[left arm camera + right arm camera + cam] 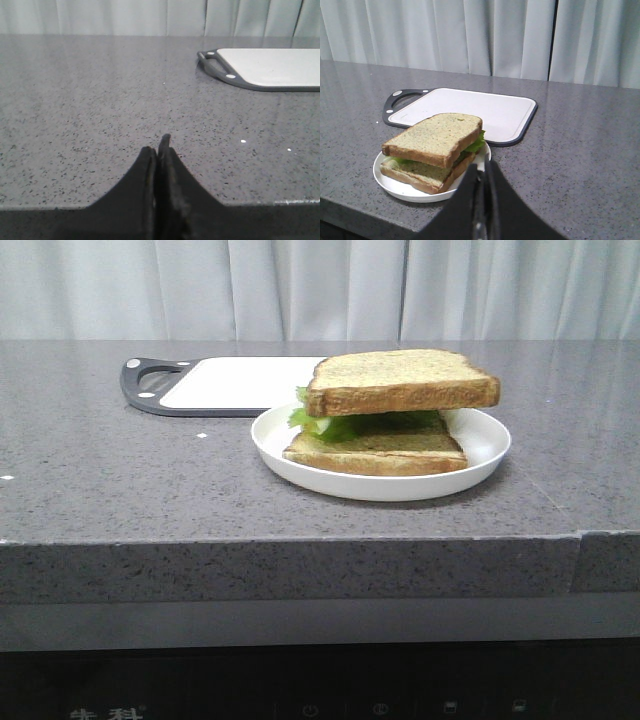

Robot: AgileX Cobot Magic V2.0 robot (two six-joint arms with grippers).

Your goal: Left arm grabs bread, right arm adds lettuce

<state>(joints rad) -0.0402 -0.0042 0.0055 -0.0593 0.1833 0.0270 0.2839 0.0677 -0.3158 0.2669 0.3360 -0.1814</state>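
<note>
The thick bread (400, 381) slice lies tilted on top of the lettuce (318, 424), over a thinner slice (380, 448), all on the white plate (490, 445). The right wrist view shows the same stack: bread (435, 137), lettuce (476, 143), plate (395, 187). My right gripper (482, 172) is shut and empty, near the plate's rim, back from the stack. My left gripper (159, 145) is shut and empty, low over bare counter, away from the plate. Neither arm shows in the front view.
A white cutting board with a dark grey handle (215, 385) lies behind the plate; it also shows in the left wrist view (270, 67) and the right wrist view (470, 112). The grey counter's front edge (300, 540) runs across. Curtains hang behind.
</note>
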